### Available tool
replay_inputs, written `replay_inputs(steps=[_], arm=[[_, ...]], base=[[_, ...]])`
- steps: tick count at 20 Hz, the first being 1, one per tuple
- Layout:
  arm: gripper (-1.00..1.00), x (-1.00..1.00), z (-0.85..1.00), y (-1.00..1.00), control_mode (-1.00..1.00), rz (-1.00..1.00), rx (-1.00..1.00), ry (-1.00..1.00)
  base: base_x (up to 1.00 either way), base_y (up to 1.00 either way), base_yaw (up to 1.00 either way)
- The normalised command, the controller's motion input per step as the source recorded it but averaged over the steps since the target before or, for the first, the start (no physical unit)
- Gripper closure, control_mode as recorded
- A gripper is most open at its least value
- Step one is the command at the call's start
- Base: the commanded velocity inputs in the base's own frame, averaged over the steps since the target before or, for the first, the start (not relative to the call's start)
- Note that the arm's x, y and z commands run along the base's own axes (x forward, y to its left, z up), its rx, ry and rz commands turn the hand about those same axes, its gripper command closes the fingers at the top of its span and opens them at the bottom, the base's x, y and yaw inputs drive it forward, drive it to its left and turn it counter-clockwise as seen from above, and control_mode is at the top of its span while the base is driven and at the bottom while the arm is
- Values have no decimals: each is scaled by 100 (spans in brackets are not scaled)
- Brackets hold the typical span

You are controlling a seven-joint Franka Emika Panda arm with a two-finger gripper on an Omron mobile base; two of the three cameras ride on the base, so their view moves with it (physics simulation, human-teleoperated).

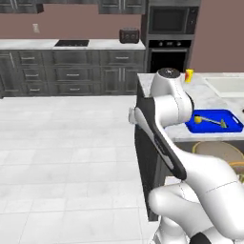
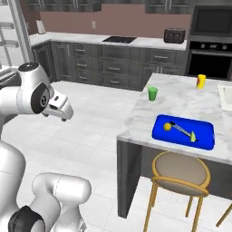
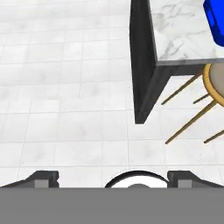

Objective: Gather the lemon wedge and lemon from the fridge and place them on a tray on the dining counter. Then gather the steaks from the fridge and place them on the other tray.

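Dark grey cabinets [image 1: 71, 71] lined the far mauve wall [image 2: 131, 20] above a pale tiled floor [image 1: 62, 143], with a wooden stool [image 2: 180, 174] near the marble desk [image 2: 181, 97].

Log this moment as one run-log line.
gripper: open, empty, over floor | blue tray: lemon, lemon wedge on it | steaks: pending

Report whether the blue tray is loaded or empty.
Loaded: the blue tray holds the lemon and the lemon wedge.
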Motion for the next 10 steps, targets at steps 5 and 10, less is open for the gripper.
replay_inputs(steps=[5, 10], arm=[[-100, 0, 0, 0, 100, 0, 0, 0], [-100, 0, 0, 0, 100, 0, 0, 0]], base=[[41, 100, 0], [96, 100, -1]])
